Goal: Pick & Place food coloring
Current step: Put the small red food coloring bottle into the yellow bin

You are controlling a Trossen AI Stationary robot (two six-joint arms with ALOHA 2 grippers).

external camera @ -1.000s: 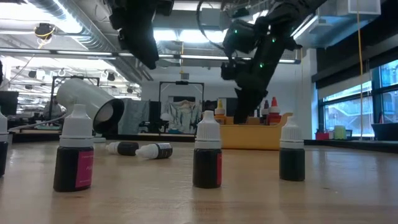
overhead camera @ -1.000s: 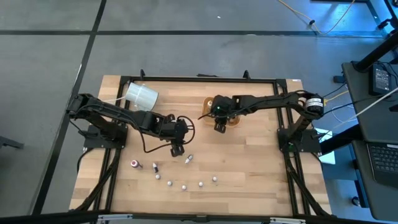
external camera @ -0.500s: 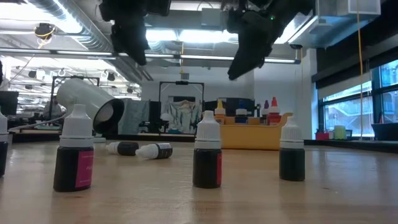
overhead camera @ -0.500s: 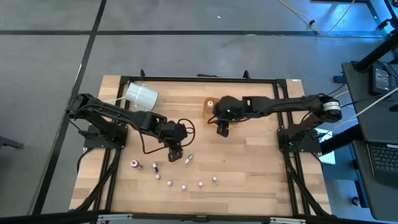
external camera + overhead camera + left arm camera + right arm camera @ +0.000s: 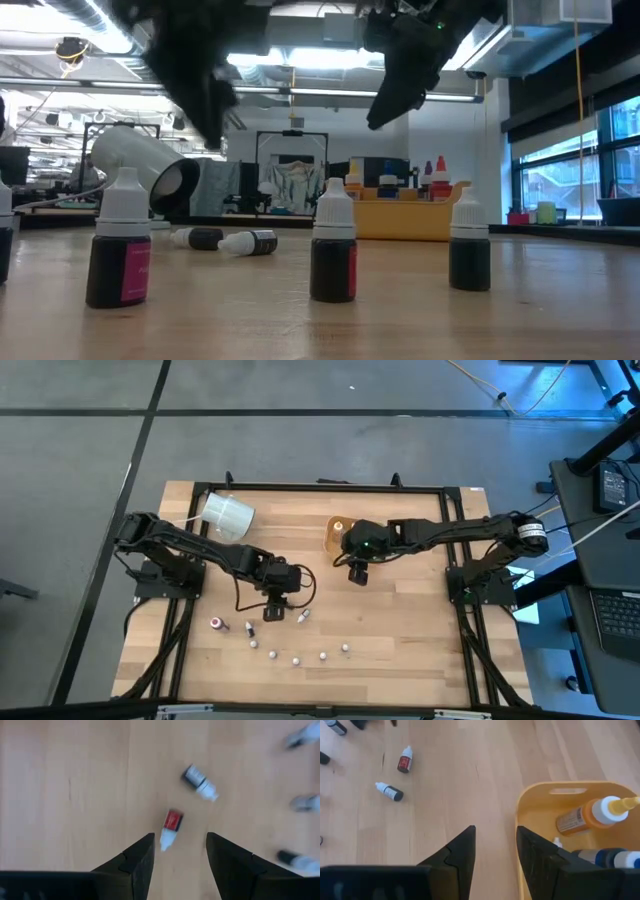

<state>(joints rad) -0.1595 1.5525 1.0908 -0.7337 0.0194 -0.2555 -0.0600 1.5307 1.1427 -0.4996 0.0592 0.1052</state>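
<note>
Several tiny food coloring bottles stand in a loose row near the table's near edge (image 5: pixel 296 659), and three of them stand close in the low view (image 5: pixel 335 245). A red-labelled bottle (image 5: pixel 171 825) lies on its side just ahead of my left gripper (image 5: pixel 177 840), which hangs open above it (image 5: pixel 272 607). A dark bottle (image 5: pixel 200 782) lies farther off. My right gripper (image 5: pixel 495 832) is open in the air beside the tan-orange tray (image 5: pixel 540 815), at mid-table (image 5: pixel 357 573). The tray holds several bottles (image 5: pixel 585 817).
A large white cylinder (image 5: pixel 227 515) lies on its side at the far left of the table. The tray (image 5: pixel 338 536) sits toward the far edge, right of centre. Bare wood lies between the tray and the bottle row, and on the table's right side.
My right gripper has risen from low beside the tray to well above it. My left gripper has shifted a little toward the table's left and near edge and come down somewhat. The bottles on the table have kept their places.
</note>
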